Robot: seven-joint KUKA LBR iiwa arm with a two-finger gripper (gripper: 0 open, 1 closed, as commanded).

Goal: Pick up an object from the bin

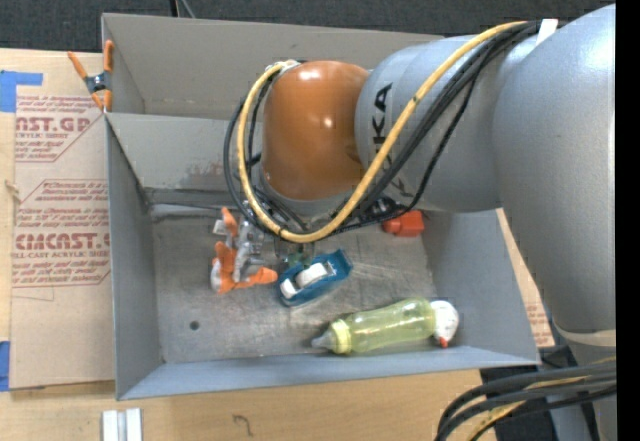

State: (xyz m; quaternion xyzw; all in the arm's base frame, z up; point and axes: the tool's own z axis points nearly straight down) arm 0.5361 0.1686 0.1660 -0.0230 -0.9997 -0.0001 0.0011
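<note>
You are at the approach step, I judge: the claw (240, 254) hangs low over the floor of the bin (130, 259), left of the middle. If it is open or closed, you cannot tell. The nearest thing, a small blue and white piece (313, 276), lies just beside it on the right. The next move probably asks you to centre over this piece and go down. The floor to the left is free; a yellow-green bottle (390, 327) lies along the near wall.
</note>
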